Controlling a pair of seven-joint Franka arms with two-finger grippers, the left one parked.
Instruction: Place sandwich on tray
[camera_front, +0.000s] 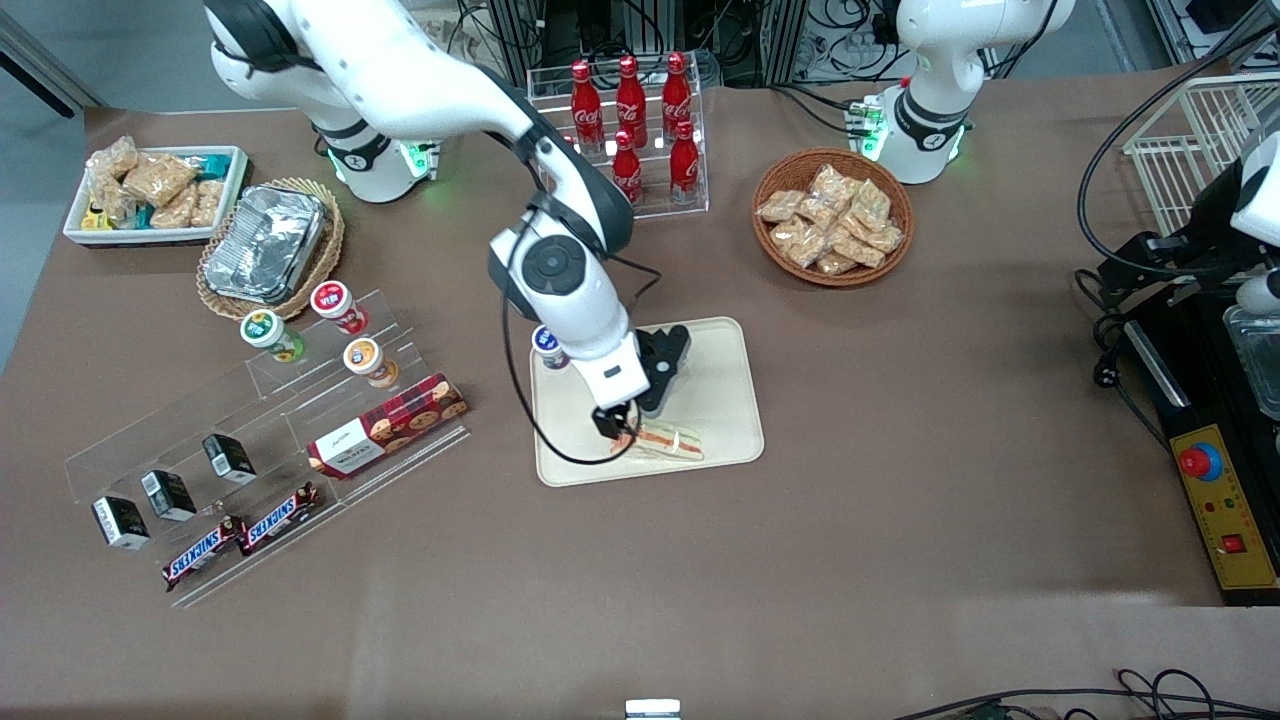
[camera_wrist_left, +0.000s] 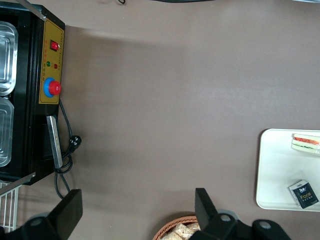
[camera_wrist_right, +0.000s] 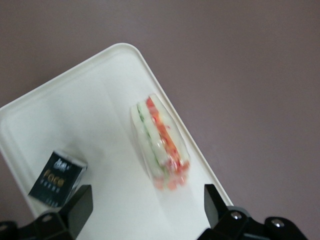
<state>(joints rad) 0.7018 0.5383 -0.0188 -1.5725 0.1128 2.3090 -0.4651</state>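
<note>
The front view looks steeply down from high above the table (camera_front: 900, 520), taking in almost all of it. The right wrist view looks closely down past the end effector (camera_wrist_right: 145, 215) at one tray (camera_wrist_right: 75, 115) corner. The left wrist view, higher, shares that tray (camera_wrist_left: 280, 170) and sandwich (camera_wrist_left: 306, 142) edge.

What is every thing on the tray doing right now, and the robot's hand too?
Clear-wrapped triangular sandwich: lying on the tray, near its edge, not held.
Cream-beige rectangular tray: flat on the brown table, holding the sandwich and a small box.
Small dark box: resting on the tray, apart from the sandwich.
Hand: open, well above the sandwich.
</note>
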